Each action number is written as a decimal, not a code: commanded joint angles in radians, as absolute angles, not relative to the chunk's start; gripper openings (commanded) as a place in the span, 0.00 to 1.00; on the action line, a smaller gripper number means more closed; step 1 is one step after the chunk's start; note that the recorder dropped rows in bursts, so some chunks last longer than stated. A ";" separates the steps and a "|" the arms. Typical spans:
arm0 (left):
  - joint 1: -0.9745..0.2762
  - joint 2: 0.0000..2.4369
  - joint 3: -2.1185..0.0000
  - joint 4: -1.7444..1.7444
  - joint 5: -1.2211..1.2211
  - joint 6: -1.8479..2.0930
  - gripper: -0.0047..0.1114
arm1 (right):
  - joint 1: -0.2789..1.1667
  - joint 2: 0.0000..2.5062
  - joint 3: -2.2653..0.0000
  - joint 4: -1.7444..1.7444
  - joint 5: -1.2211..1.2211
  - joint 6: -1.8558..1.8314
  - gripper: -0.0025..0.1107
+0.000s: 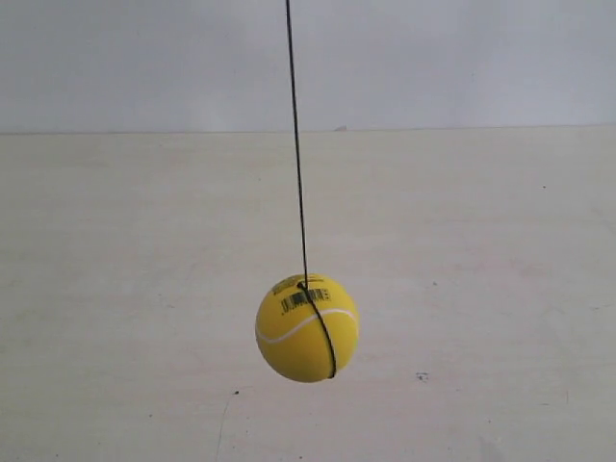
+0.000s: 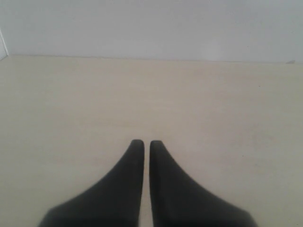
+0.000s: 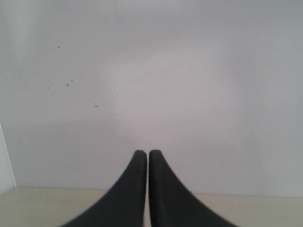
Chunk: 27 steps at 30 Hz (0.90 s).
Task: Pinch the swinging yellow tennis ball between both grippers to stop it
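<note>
The yellow tennis ball (image 1: 307,328) hangs on a thin black string (image 1: 296,144) above the pale table, with its white seam and black barcode print facing the exterior camera. Neither arm shows in the exterior view. In the left wrist view my left gripper (image 2: 147,143) has its black wedge jaws together with only a thin slit between them, and it holds nothing. My right gripper (image 3: 147,153) is likewise shut and empty, pointing at the white wall. The ball appears in neither wrist view.
A pale wooden table (image 1: 481,289) spreads under the ball and meets a white wall (image 1: 462,58) behind. The left wrist view shows the same tabletop (image 2: 213,104); small dark specks mark the wall (image 3: 71,85) in the right wrist view.
</note>
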<state>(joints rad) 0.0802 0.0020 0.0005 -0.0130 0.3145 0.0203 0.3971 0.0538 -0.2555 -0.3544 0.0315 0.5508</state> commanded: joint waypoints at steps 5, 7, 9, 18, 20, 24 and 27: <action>0.083 0.000 0.000 -0.009 0.318 0.024 0.08 | 0.400 0.053 -0.249 -0.354 0.034 0.548 0.02; 0.083 0.000 0.000 -0.009 0.318 0.024 0.08 | 0.400 0.049 -0.249 -0.354 0.034 0.548 0.02; 0.083 0.000 0.000 -0.009 0.318 0.024 0.08 | 0.384 0.039 -0.249 -0.354 0.032 0.548 0.02; 0.083 0.000 0.000 -0.009 0.318 0.024 0.08 | 0.145 0.000 -0.249 -0.354 0.030 0.548 0.02; 0.083 0.000 0.000 -0.009 0.318 0.024 0.08 | 0.084 0.000 -0.249 -0.354 0.023 0.548 0.02; 0.083 0.000 0.000 -0.009 0.318 0.024 0.08 | -0.016 0.000 -0.249 -0.354 0.027 0.548 0.02; 0.083 0.000 0.000 -0.009 0.318 0.024 0.08 | -0.090 0.000 -0.249 -0.354 0.027 0.548 0.02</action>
